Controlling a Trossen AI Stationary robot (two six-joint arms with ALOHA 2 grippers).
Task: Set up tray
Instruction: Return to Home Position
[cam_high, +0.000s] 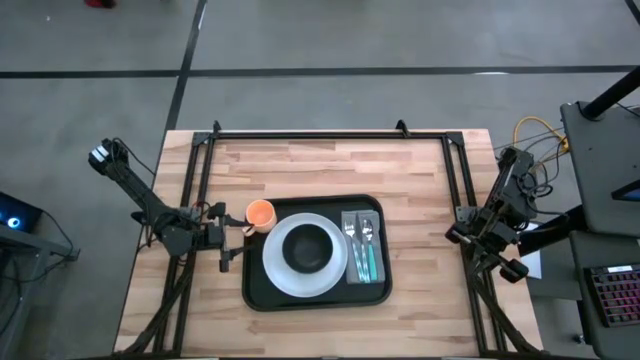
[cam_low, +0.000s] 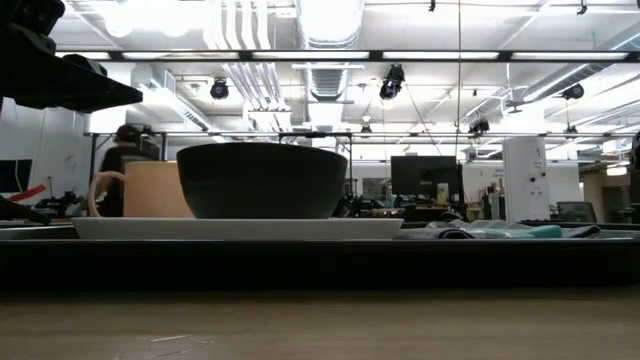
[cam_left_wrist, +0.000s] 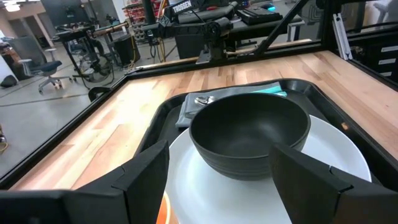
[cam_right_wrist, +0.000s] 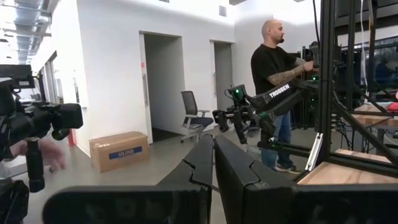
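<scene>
The black tray (cam_high: 372, 290) lies in the middle of the table. On it a white plate (cam_high: 280, 278) carries a black bowl (cam_high: 307, 248). An orange cup (cam_high: 260, 213) stands at the tray's far left corner, its handle pointing left. Cutlery (cam_high: 362, 250) lies on a grey napkin along the tray's right side. My left gripper (cam_high: 232, 243) is open at the tray's left edge, just near of the cup, facing the bowl (cam_left_wrist: 249, 130); a sliver of the cup (cam_left_wrist: 160, 211) shows by one finger. My right gripper (cam_right_wrist: 212, 163) is shut, parked at the table's right edge.
A black frame rail (cam_high: 330, 133) runs along the far edge and down both sides of the wooden table (cam_high: 330, 165). Bare wood lies far of, near of and on both sides of the tray. A person (cam_right_wrist: 273, 81) stands in the room beyond.
</scene>
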